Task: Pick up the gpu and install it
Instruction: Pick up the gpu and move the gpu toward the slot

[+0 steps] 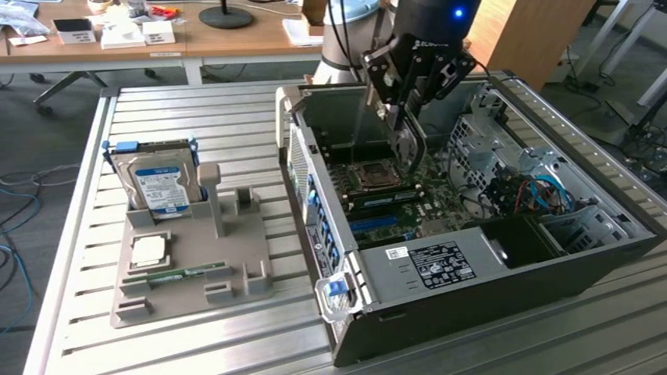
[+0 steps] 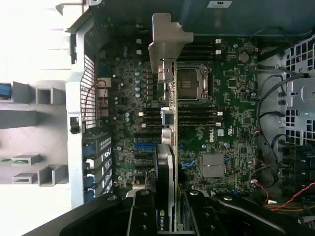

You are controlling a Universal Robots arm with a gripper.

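The gpu (image 1: 408,147) hangs edge-down inside the open computer case (image 1: 458,266), well above the green motherboard (image 1: 417,205). My gripper (image 1: 402,117) is shut on its upper edge. In the wrist view the gpu (image 2: 167,162) shows edge-on as a thin dark card with an NVIDIA label, its silver end bracket (image 2: 166,42) at the far end. It lies along the motherboard (image 2: 231,98) next to the CPU socket (image 2: 189,83) and over the expansion slots. My gripper (image 2: 167,209) has a black finger on each side of the card.
A grey parts fixture (image 1: 187,262) on the slatted metal table (image 1: 167,117) holds a silver hard drive (image 1: 162,183), a CPU chip (image 1: 149,250) and a green memory stick (image 1: 177,273). Cables (image 1: 536,195) and drive bays fill the case at the exterior view's right.
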